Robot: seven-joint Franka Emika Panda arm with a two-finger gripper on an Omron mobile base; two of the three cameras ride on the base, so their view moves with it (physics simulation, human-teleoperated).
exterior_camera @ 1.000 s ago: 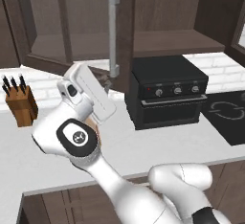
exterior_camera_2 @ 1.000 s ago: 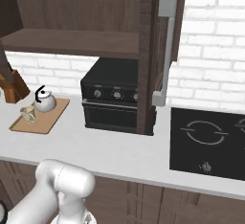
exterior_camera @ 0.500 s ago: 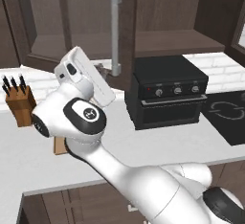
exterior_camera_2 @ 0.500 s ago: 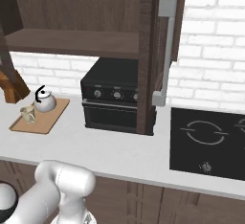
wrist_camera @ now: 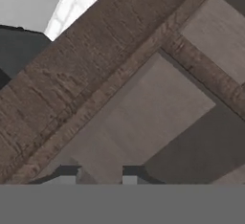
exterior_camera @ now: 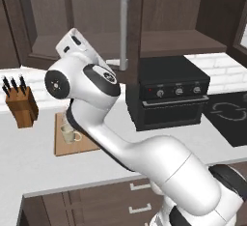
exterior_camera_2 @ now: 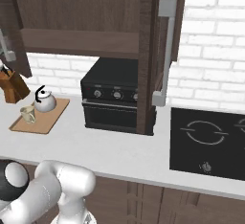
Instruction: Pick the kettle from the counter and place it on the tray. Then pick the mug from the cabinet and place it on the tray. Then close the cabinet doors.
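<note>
Rising along the cabinet door, mug already beside kettle on the tray; fingers facing cabinet door, spread slightly, pinching nothing.

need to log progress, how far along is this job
Done: the kettle and the mug both stand on the tray. In hand: the gripper holds nothing and points at the cabinet woodwork. Left: the cabinet doors stand open and need closing.
</note>
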